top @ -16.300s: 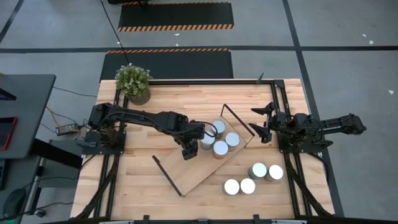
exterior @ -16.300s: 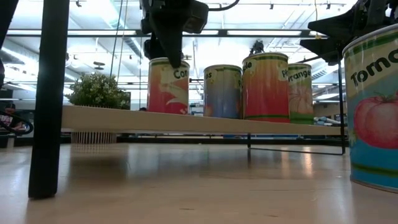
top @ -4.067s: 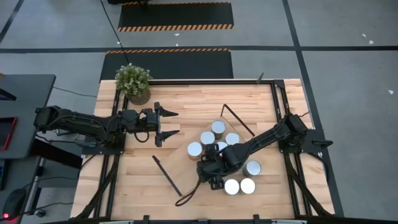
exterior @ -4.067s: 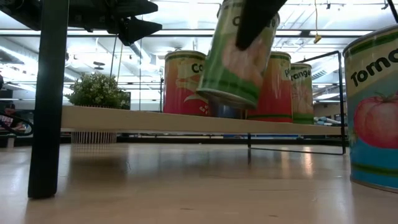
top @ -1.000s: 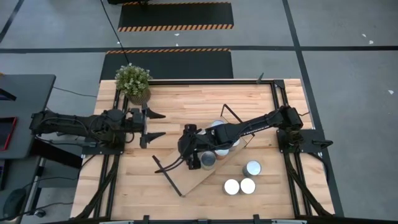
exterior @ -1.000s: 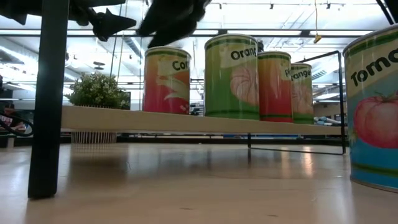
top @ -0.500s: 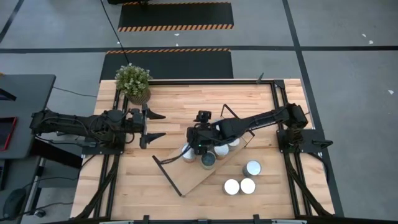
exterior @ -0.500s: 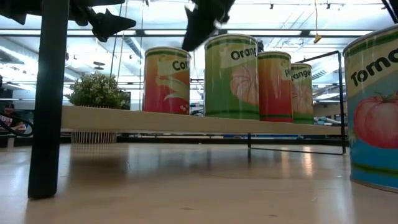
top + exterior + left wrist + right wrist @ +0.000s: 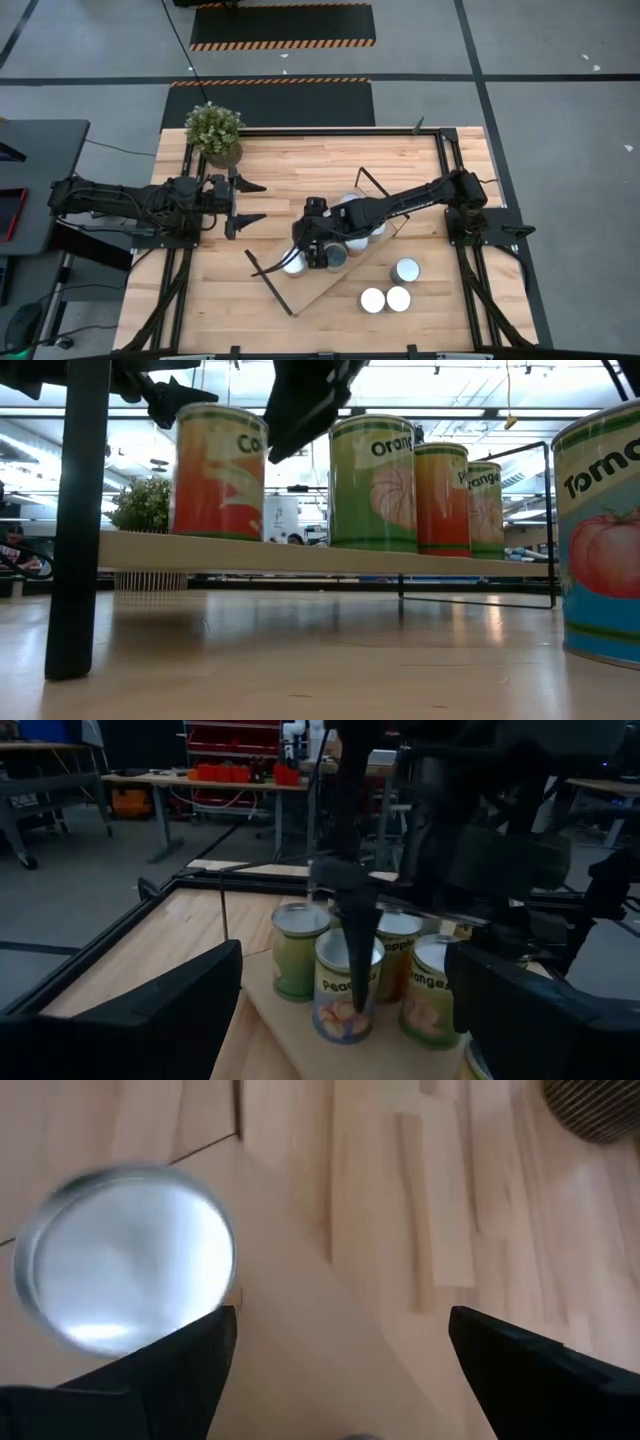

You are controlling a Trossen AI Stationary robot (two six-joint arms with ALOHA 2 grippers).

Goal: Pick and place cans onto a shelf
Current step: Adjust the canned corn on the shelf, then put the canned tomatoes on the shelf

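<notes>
1. Comparing with a moment ago: the corn can [image 9: 218, 472] has slid toward 7 o'clock along the shelf [image 9: 322, 280].
2. Right gripper [image 9: 310, 243], fingers spread, hovers beside it, holding nothing.
3. Left gripper [image 9: 248, 203] waits at 9 o'clock, spread, empty.
4. Three cans [image 9: 387, 290] remain on the tabletop [image 9: 300, 165].

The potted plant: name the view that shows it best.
The high view: the potted plant shows whole at the table's far left corner. The low view shows it partly hidden behind the shelf. The wrist views miss it.
</notes>
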